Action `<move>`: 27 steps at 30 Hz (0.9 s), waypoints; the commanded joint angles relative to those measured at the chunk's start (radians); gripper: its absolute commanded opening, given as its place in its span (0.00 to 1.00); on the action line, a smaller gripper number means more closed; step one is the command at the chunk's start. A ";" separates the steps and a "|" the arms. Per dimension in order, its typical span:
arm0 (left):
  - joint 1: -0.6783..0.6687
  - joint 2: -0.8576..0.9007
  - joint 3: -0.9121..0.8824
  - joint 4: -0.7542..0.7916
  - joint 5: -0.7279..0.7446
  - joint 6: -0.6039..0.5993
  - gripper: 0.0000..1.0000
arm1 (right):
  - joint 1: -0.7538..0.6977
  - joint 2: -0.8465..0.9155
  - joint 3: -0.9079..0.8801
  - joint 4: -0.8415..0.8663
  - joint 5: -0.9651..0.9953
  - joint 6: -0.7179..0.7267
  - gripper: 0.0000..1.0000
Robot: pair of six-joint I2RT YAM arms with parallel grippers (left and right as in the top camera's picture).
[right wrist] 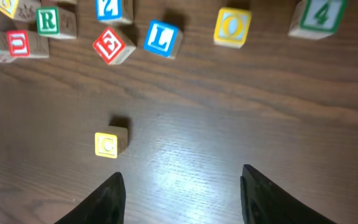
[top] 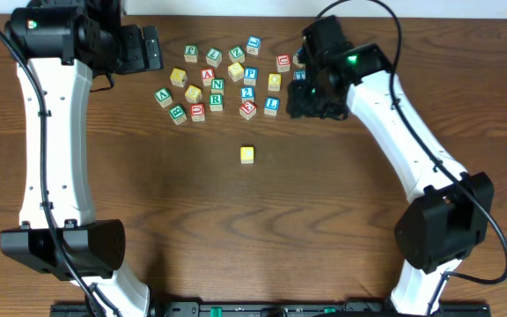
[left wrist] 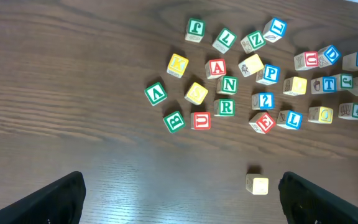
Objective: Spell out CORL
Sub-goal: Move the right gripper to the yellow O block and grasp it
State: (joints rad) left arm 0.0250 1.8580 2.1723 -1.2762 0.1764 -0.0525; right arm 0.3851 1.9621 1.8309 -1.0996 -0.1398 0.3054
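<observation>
A yellow C block (top: 247,155) sits alone on the table below the block cluster; it also shows in the left wrist view (left wrist: 258,185) and the right wrist view (right wrist: 107,144). In the cluster are a yellow O block (right wrist: 232,27), a green R block (right wrist: 47,20) and a blue L block (right wrist: 161,38). My right gripper (right wrist: 182,193) is open and empty, hovering right of the C block and beside the L and O. My left gripper (left wrist: 182,199) is open and empty, high at the cluster's left side (top: 152,48).
Several other letter and number blocks lie scattered at the top centre, among them a red E (right wrist: 110,45), a red U (right wrist: 18,43) and a green 4 (right wrist: 319,15). The brown wooden table (top: 253,229) stretches below the C block.
</observation>
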 commanded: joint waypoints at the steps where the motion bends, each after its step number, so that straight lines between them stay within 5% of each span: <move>1: 0.001 0.013 -0.009 -0.003 -0.013 -0.005 0.98 | -0.047 -0.023 0.060 0.022 -0.020 -0.070 0.55; 14: 0.001 0.013 -0.009 -0.003 -0.013 -0.005 0.98 | -0.043 -0.004 0.067 0.184 0.014 0.040 0.50; 27: 0.001 0.013 -0.009 -0.003 -0.013 -0.005 0.98 | -0.039 0.238 0.067 0.316 0.179 0.058 0.52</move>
State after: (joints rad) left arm 0.0250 1.8580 2.1723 -1.2766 0.1764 -0.0528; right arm 0.3443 2.1735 1.8854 -0.7948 -0.0547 0.3485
